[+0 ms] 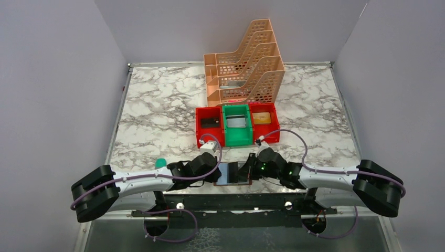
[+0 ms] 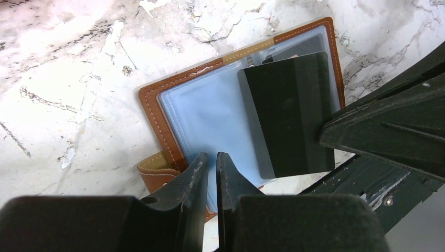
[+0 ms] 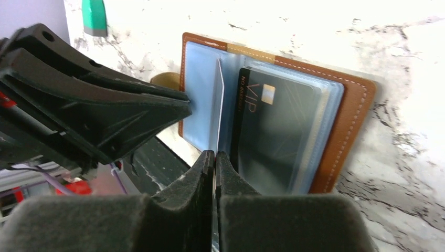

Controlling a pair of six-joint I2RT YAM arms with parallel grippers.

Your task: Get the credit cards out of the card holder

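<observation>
Brown leather card holder (image 1: 233, 173) lies open at lower centre of the top view, on the marble table (image 1: 157, 115) at its near edge, between both arms. Right gripper (image 3: 214, 155) is clenched on a thin dark card (image 2: 288, 115) standing up from the fold and poking past the holder's lower edge in the left wrist frame. A VIP card (image 3: 273, 131) sits in the right-hand sleeve. Left gripper (image 2: 211, 156) fingers are nearly together over the left page, can't tell if they pinch anything.
</observation>
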